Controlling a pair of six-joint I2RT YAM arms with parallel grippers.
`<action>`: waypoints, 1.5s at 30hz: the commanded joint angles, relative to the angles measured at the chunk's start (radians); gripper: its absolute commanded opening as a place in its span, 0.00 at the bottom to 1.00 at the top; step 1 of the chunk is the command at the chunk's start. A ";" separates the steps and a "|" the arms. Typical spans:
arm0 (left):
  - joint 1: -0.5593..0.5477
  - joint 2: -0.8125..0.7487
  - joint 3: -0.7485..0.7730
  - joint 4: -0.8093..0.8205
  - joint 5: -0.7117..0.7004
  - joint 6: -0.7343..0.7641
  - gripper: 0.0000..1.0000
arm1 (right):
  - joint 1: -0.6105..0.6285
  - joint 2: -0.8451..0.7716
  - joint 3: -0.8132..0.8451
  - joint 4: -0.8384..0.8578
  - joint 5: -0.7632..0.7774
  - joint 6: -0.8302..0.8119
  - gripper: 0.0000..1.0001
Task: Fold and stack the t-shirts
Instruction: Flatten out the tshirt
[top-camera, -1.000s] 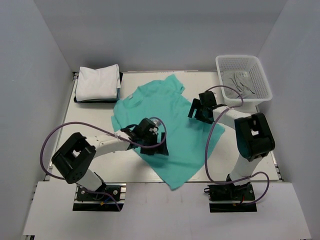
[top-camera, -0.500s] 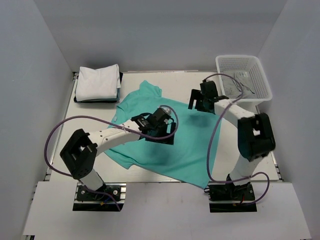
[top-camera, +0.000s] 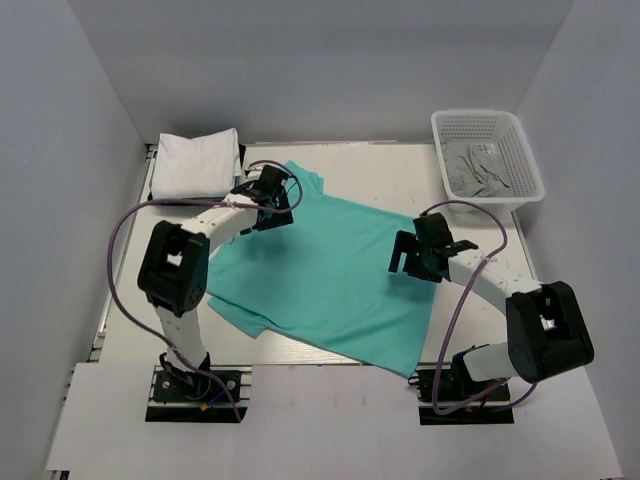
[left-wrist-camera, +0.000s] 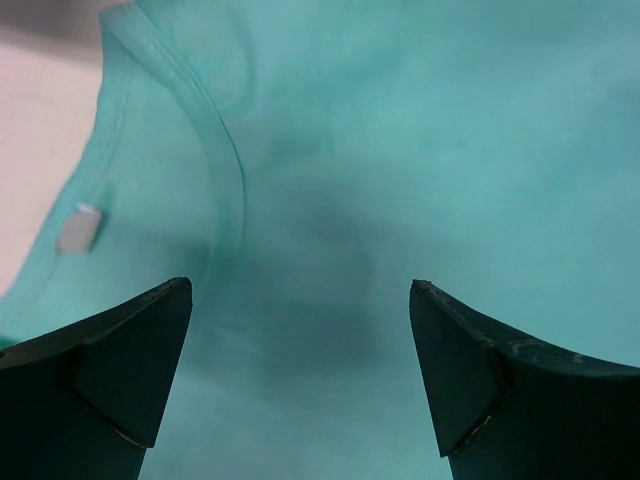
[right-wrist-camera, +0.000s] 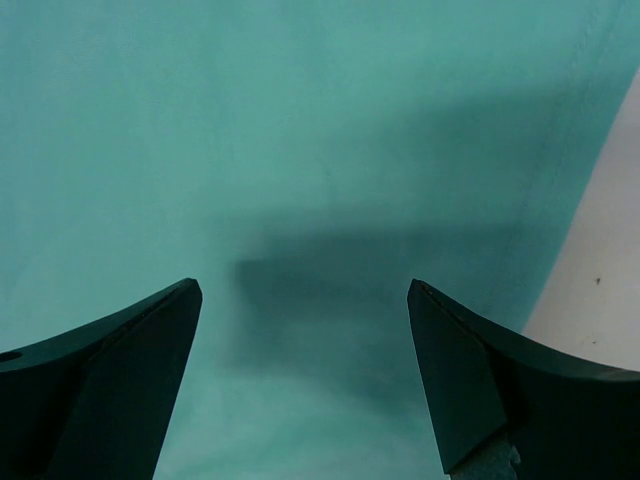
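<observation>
risking a skewed fold if pinches land unevenly: table (top-camera: 380, 165), one; teal t-shirt (top-camera: 330, 270), one, spread at centre; white t-shirts (top-camera: 195, 160), one folded stack at 10 o'clock, number unclear; basket (top-camera: 490, 118), one, 2 o'clock; left gripper (left-wrist-camera: 300, 300) over its 11 o'clock end, right gripper (right-wrist-camera: 304, 295) over its 3 o'clock edge, both agape, empty

One teal t-shirt (top-camera: 330, 270) lies beneath the left gripper (top-camera: 270, 192) and the right gripper (top-camera: 412, 252). One pile of white t-shirts (top-camera: 195, 162), layers uncountable, sits beside the left gripper. One basket (top-camera: 478, 126) stands beyond the right gripper.
</observation>
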 joint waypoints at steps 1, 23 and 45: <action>0.032 0.078 0.056 0.060 0.020 0.076 1.00 | 0.001 -0.015 -0.019 0.001 0.034 0.036 0.90; 0.098 0.090 -0.043 -0.020 -0.015 -0.144 1.00 | -0.095 0.689 0.705 -0.100 0.105 -0.102 0.90; 0.066 -0.216 -0.266 0.109 0.252 0.024 1.00 | 0.727 0.075 0.210 0.078 -0.174 -0.407 0.90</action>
